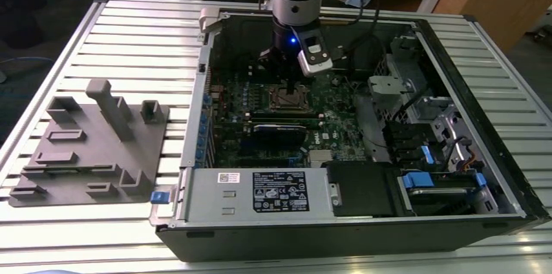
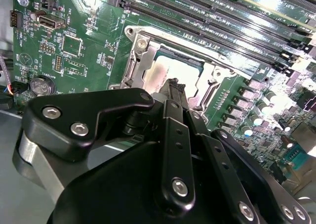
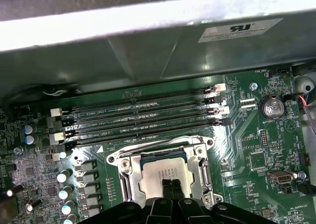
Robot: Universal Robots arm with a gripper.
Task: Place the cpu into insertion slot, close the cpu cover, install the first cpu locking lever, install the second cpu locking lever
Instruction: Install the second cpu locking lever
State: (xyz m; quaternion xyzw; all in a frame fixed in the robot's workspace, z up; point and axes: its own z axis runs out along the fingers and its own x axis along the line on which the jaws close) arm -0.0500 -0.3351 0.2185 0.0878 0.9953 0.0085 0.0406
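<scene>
While the hand sits low over the board, the scene reads as follows.

Hand: the hand shows in both wrist views with its two black fingertips pressed together, nothing visible between them, their tips on or just above the chip.
Cpu: the cpu lies directly under the fingertips, its pale metal top facing up, seated inside the insertion slot.
Cover: the cpu cover appears to frame the chip on both sides of the hand; whether it is fully down I cannot tell.
Levers: too hidden beneath the hand to judge.
Surroundings: memory slots run just beyond the fingertips; the green circuit board sits in the open computer case on the slatted surface.
Risk: if the tips press off-centre, the chip may tilt and bend contacts; a sideways slip could scrape the frame.
</scene>
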